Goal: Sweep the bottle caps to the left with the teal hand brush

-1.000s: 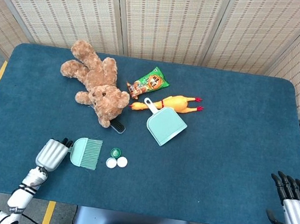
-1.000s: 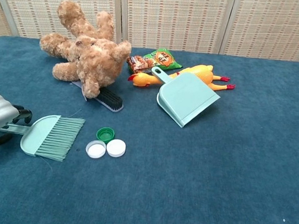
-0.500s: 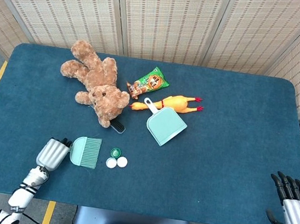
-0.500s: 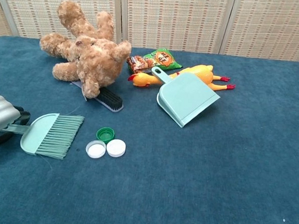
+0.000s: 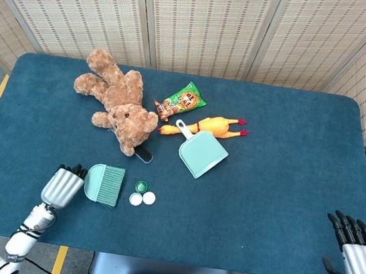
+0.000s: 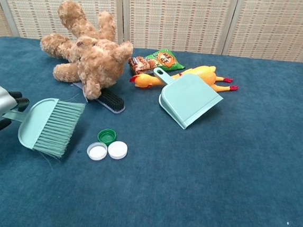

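Presently left hand (image 5: pixel 63 186) grips teal hand brush (image 6: pixel 47 126), bristles just left of bottle caps (image 6: pixel 106 145); right hand (image 5: pixel 355 251) holds nothing, fingers apart.

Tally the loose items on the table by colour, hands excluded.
Teal: 2, hand brush, dustpan
White: 2, caps
Green: 2, cap, snack bag
Brown: 1, teddy bear
Yellow: 1, rubber chicken
Black: 1, brush
Total: 9
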### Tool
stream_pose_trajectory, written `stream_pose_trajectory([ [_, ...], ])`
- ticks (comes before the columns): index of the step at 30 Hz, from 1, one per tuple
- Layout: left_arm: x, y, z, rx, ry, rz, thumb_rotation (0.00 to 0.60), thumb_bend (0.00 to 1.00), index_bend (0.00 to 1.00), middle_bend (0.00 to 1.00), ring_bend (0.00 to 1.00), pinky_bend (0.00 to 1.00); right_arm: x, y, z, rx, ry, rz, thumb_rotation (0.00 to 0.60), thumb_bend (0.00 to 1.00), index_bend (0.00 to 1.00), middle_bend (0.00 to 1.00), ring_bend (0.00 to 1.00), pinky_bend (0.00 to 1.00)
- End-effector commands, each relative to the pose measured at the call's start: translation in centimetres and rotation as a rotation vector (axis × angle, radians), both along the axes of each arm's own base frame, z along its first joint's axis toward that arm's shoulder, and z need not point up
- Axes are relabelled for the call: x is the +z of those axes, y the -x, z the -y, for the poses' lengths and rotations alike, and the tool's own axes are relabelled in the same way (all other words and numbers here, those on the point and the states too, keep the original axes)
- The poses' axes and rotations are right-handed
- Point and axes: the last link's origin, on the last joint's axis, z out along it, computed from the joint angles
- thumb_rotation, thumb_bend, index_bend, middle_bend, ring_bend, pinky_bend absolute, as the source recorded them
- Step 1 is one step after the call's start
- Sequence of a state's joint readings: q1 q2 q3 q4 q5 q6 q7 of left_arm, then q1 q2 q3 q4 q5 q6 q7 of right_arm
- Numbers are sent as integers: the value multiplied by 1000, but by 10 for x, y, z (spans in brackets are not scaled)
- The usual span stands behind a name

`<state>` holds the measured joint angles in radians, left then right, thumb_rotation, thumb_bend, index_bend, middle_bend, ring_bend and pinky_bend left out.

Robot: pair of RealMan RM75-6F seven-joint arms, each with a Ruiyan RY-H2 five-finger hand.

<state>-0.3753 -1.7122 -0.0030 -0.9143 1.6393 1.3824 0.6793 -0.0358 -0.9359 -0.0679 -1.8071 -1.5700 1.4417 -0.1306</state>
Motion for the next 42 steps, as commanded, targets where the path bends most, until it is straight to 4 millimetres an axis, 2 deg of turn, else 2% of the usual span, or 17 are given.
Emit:
stream_pose_trajectory([
  [1, 5, 0, 1, 4, -6, -47, 600, 438, 888, 979, 806, 842, 0, 0, 0, 1, 0, 1, 600, 198, 0, 0, 0, 0],
  [6, 15, -12, 8, -20, -33, -96, 600, 477, 896, 988, 811, 841, 0, -1, -1, 2, -6, 3, 600, 198, 0, 0, 0, 0],
  [9, 21, -26, 14, -25, -64, -151, 600, 490, 892, 988, 813, 841, -1, -1, -1, 3, -17, 4, 600, 198, 0, 0, 0, 0],
  [19, 22, -103, 24, -83, -116, -339, 600, 493, 887, 988, 820, 841, 3, -3, -5, 15, -25, 18, 600, 198, 0, 0, 0, 0],
  [24, 9, -136, 41, -147, -129, -440, 600, 491, 886, 987, 820, 840, 7, -5, -8, 23, -22, 29, 600, 198, 0, 0, 0, 0],
  [29, 0, -148, 48, -170, -138, -486, 600, 492, 885, 986, 820, 838, 8, -6, -9, 30, -23, 35, 600, 198, 0, 0, 0, 0],
  [32, -22, -180, 57, -244, -145, -537, 600, 492, 885, 986, 820, 836, 12, -7, -13, 39, -24, 49, 600, 199, 0, 0, 0, 0],
  [34, -31, -194, 61, -263, -154, -551, 600, 491, 885, 986, 820, 836, 15, -8, -14, 42, -23, 55, 600, 198, 0, 0, 0, 0],
  [37, -42, -209, 68, -305, -160, -577, 600, 491, 884, 986, 820, 835, 17, -7, -15, 41, -21, 61, 600, 198, 0, 0, 0, 0],
  [42, -60, -222, 72, -339, -169, -637, 600, 492, 884, 983, 820, 832, 18, -6, -16, 34, -28, 65, 600, 198, 0, 0, 0, 0],
])
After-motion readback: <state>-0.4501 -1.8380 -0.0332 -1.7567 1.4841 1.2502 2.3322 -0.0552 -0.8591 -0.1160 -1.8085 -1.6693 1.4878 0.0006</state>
